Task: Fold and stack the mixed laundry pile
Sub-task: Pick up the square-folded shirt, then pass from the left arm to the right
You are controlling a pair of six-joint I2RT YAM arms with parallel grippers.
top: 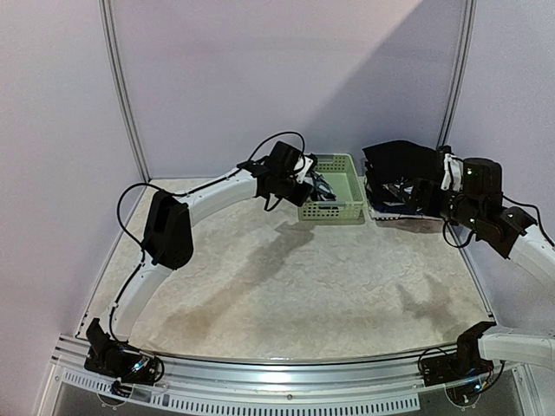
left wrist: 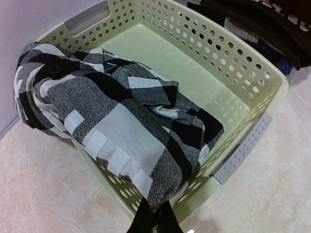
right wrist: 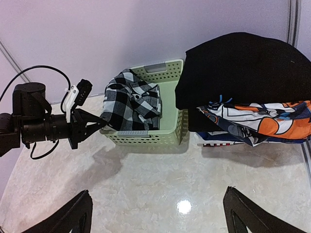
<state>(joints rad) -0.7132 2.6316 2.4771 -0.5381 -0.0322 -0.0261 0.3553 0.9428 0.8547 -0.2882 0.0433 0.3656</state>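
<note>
**A:** Where is the checked shirt?

**B:** The black-and-white checked shirt (left wrist: 121,121) is bunched in the basket (left wrist: 243,73), and one crumpled fold spills over the left rim. It is a soft woven cloth, creased, with a row of white blocks across it.

**A:** And the basket?

**B:** It is pale green plastic, rectangular, with walls pierced by rows of round holes and grey slotted handles. It stands at the far edge of the tabletop (top: 303,286), about the middle. The tabletop has a glossy, cream marbled look.

**A:** What are the left jaws doing?

**B:** The left jaws are pinched tight on the shirt's overhanging fold, with the cloth gathered to a narrow point between them.

**A:** And the right jaws?

**B:** The right jaws are spread wide with nothing in them, above bare tabletop in front of the folded laundry.

**A:** What about the other laundry?

**B:** It is a folded stack in the far right corner, just beside the basket's right wall. A thick plain black cloth (right wrist: 238,68) with rounded edges lies on top, and a smooth orange-blue-white printed piece (right wrist: 262,121) lies under it. I cannot tell whether the stack touches the basket.
</note>
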